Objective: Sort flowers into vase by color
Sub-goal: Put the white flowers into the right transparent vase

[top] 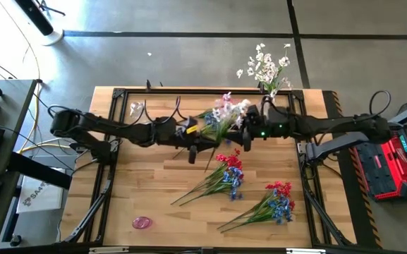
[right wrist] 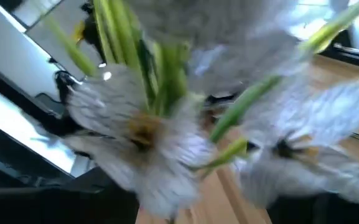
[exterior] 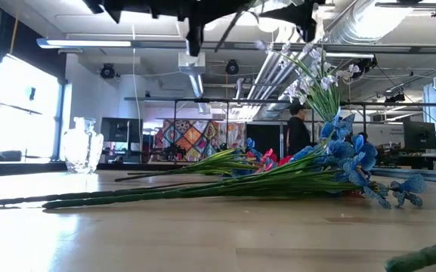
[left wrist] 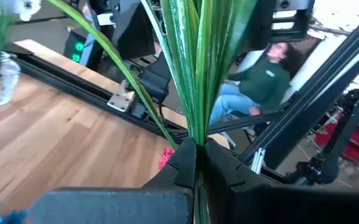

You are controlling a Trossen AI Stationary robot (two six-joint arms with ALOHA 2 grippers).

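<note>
While both arms meet over the counter (top: 154, 197), the left gripper (left wrist: 195, 163) pinches the green stems of a white spray (top: 224, 113) in its jaws, holding it aloft. The right gripper (top: 247, 131) sits at the blossoms; its jaws are open, I cannot tell how far. Two red-and-blue sprays (top: 224, 176) lie below, white flowers (top: 265, 67) in a vase at the far edge.

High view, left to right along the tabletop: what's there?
Empty glass vase → left gripper clamping the stems of a white spray → right gripper by its blossoms → vase of white flowers at the far edge. Nearer: pink object → red-blue bunch → second red-blue bunch.
</note>
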